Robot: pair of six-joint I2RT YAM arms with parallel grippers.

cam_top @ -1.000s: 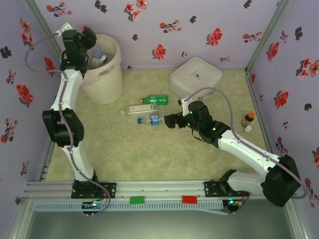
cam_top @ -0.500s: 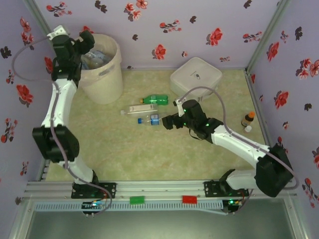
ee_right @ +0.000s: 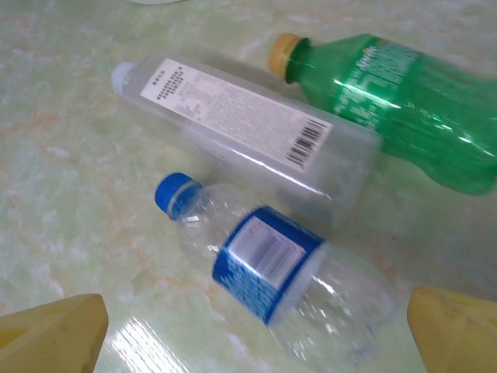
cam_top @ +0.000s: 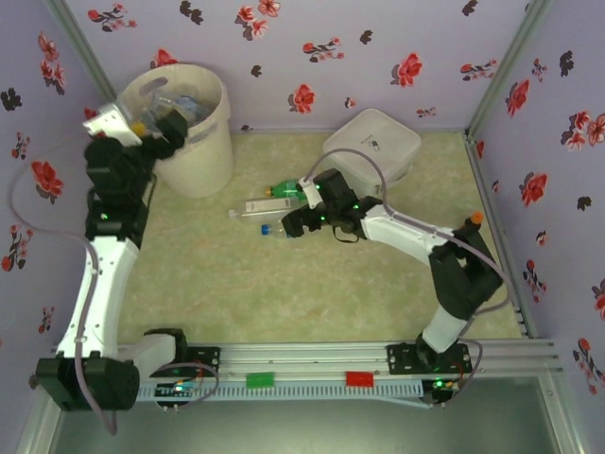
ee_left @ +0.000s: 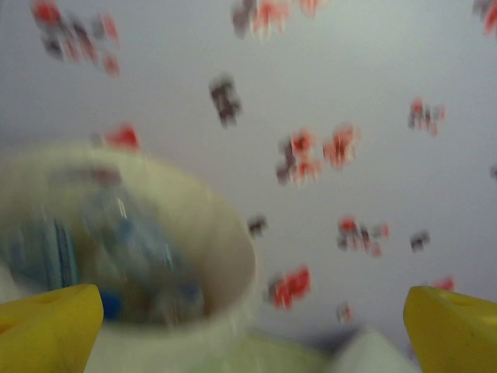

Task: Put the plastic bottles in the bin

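top: overhead, table (cam_top: 284,293) | left wrist: facing bin (ee_left: 233,272) | right wrist: close above bottles (ee_right: 272,268)

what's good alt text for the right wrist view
Three plastic bottles lie on their sides on a pale green table: nearest a clear bottle with blue cap and label, behind it a clear flat-sided bottle with a white barcode label, farthest a green bottle with a yellow cap. The right end effector is open, yellow fingertips in the bottom corners.
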